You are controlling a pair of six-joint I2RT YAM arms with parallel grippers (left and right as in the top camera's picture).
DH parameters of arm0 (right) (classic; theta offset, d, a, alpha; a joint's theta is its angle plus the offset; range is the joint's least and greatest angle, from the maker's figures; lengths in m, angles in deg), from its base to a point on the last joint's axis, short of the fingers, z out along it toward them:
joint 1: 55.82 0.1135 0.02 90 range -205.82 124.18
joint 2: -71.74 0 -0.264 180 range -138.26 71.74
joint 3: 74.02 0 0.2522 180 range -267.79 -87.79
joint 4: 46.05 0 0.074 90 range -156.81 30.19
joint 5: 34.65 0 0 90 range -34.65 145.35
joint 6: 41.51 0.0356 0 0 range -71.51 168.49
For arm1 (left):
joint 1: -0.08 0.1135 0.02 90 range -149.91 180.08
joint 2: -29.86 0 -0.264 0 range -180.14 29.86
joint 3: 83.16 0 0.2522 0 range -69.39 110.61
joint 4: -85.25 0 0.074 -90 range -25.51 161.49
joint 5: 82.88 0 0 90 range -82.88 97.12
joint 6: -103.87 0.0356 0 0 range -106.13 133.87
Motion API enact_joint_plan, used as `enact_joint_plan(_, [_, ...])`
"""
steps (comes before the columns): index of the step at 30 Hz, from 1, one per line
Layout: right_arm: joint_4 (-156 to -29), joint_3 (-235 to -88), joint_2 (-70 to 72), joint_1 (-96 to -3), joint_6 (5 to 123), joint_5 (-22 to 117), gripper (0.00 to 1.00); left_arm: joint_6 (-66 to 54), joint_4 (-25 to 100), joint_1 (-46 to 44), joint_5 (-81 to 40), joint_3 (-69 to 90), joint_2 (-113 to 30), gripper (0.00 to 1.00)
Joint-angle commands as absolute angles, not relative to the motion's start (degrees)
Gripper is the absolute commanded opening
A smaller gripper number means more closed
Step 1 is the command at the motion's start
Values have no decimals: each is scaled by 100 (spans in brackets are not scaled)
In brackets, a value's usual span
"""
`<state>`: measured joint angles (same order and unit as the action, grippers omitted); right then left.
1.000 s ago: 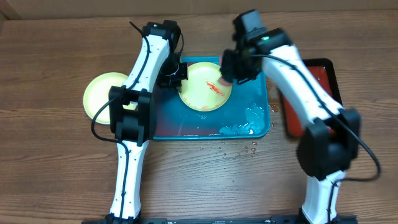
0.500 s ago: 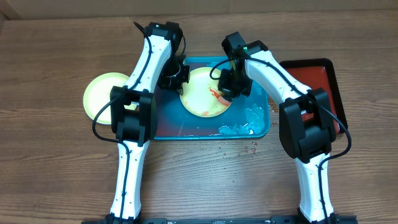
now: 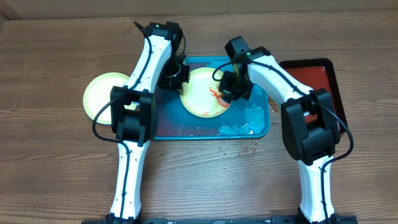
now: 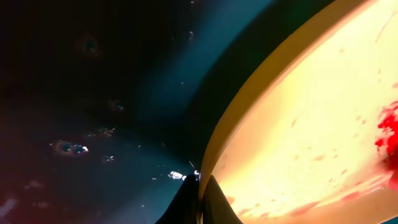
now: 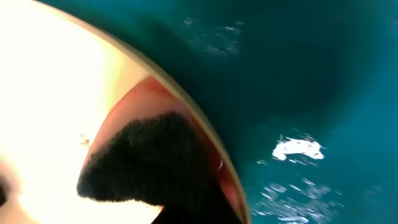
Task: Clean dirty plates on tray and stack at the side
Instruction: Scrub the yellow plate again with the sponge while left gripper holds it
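Observation:
A yellow-green rimmed plate (image 3: pixel 202 96) with a red smear (image 3: pixel 216 94) sits tilted in the turquoise tray (image 3: pixel 168 121). My left gripper (image 3: pixel 178 76) is shut on its left rim; in the left wrist view the jaws (image 4: pixel 202 199) pinch the rim of the plate (image 4: pixel 311 124). My right gripper (image 3: pixel 227 92) presses a pink and dark sponge (image 5: pixel 143 162) on the plate's right side (image 5: pixel 50 93). A second yellow-green rimmed plate (image 3: pixel 102 93) lies on the table to the left of the tray. The mint-blue rimmed plate is out of view.
A red tray with a black rim (image 3: pixel 320 78) lies right of the turquoise tray. Foam and water (image 3: pixel 245 124) sit in the turquoise tray's front right corner, and also show in the right wrist view (image 5: pixel 298 149). Drops (image 3: pixel 249 149) wet the table in front.
My right arm has come down from the plate's far right edge onto its right side with the sponge. My left gripper has kept its hold on the rim.

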<state>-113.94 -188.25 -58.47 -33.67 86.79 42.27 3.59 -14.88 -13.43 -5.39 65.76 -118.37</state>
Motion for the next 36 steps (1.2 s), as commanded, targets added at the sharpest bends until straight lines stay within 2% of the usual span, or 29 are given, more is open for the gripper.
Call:
enact_joint_plan(1, [-11020,-18598,-6140,-3157,8924,3899,4,470,-1497,-1446,-607,6609,-11893,4])
enact_joint_plan(12, [-10008,-18600,-6822,-2827,9005,2314,4,470,-1407,-1507,-605,6609,-11893,4])
enact_joint_plan(17, [-10065,-18692,-6819,-2873,8647,1888,4,470,-1394,-1505,-605,6606,-11893,4])
enact_joint_plan(22, [-10712,-18923,-6695,-3083,8194,1842,4,470,-1390,-1505,-605,6609,-11893,4])
enact_joint_plan(27, [-11595,-19166,-6347,-3321,7947,2670,4,470,-1383,-1505,-605,6606,-11893,4])
enact_joint_plan(36, [-12469,-19330,-5753,-3413,7873,5285,4,470,-1372,-1505,-603,6609,-11893,4])
